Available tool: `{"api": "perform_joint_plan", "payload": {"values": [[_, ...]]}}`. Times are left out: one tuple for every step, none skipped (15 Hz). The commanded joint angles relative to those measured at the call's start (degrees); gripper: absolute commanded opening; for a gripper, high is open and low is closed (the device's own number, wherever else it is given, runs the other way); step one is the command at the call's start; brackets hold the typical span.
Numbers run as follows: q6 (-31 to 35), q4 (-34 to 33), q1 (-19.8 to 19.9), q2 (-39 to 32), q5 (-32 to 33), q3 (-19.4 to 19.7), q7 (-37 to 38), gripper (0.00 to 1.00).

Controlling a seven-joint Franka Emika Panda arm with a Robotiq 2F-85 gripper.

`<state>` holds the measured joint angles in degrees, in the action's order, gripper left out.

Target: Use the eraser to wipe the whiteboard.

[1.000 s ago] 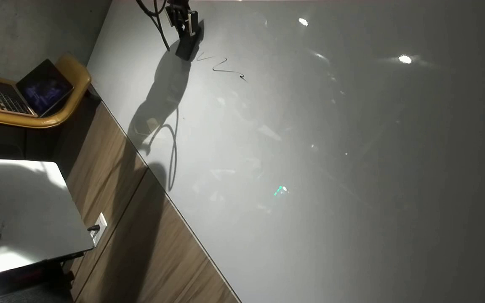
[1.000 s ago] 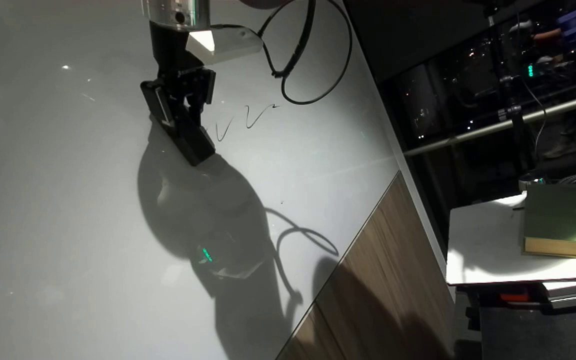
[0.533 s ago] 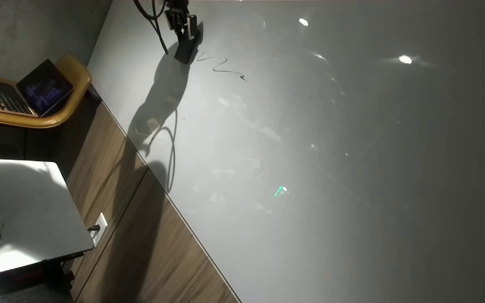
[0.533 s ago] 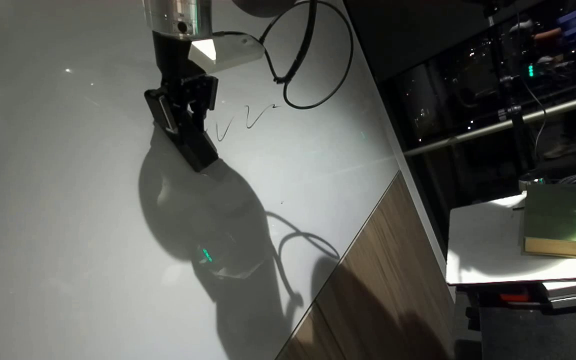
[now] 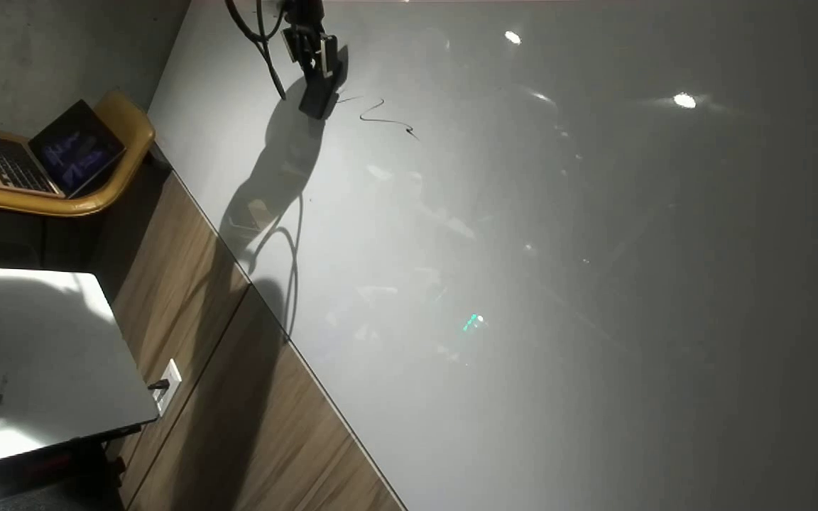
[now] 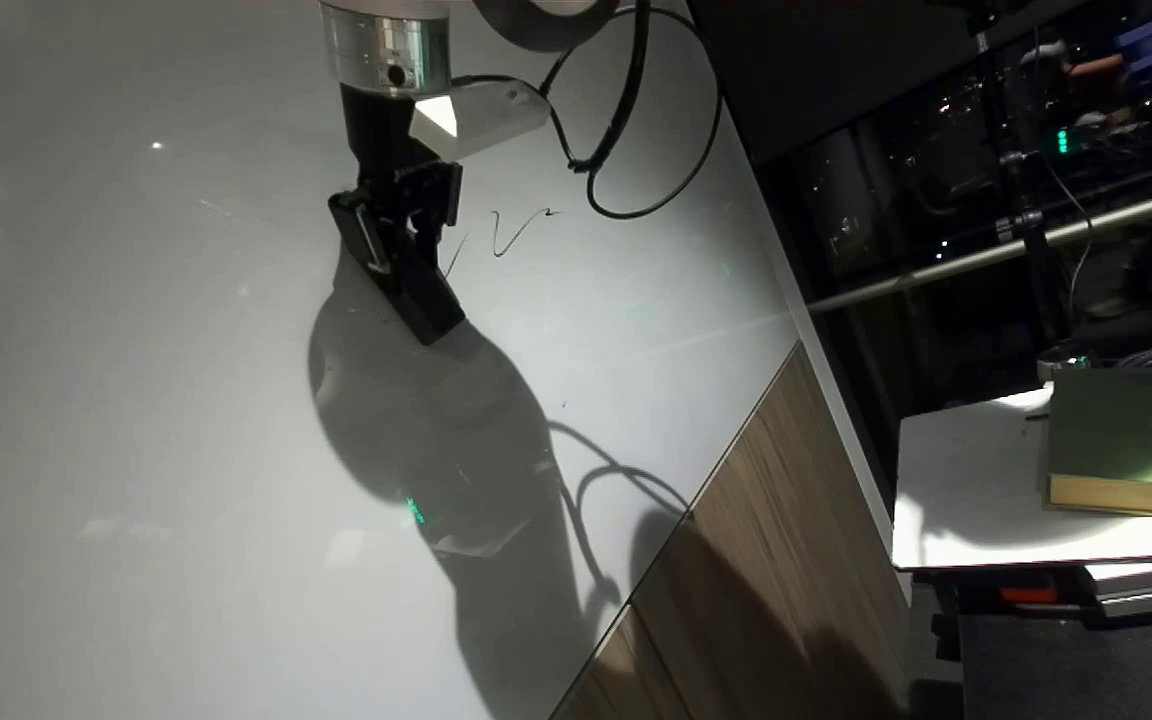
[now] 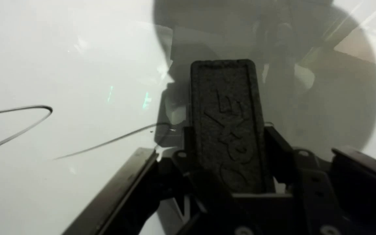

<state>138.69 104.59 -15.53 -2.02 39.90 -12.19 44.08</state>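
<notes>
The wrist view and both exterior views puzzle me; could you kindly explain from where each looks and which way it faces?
Wrist view: on the wrist, looking past the hand and the eraser held in it onto the whiteboard; the hand shows at bottom.
An exterior view: outside the robot, facing the whiteboard, laptop at left; the hand shows near the top.
An exterior view: also outside, facing the whiteboard, green book at right; the hand and metal arm section show.
Both exterior views share whiteboard, eraser, hand and wood panelling.
</notes>
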Motion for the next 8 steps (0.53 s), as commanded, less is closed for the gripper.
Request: {"api": "perform_joint_plan", "payload": {"values": [[2.45,-0.6,4.19,-0.94,3.62,3.5,-0.5,0.29],[2.42,0.32,4.67,-0.3,3.73,3.77,-0.36,0.29],[2.45,1.08,5.25,0.17,3.85,4.04,-0.28,0.29],[2.53,1.94,5.9,0.67,3.94,4.32,-0.19,0.29],[2.58,2.64,6.58,1.11,3.97,4.61,-0.22,0.29],[2.61,3.28,7.31,1.58,3.93,4.91,-0.38,0.29],[2.76,3.92,8.03,1.91,3.98,5.25,-0.48,0.29],[2.9,4.53,8.78,2.21,4.04,5.61,-0.62,0.29]]}}
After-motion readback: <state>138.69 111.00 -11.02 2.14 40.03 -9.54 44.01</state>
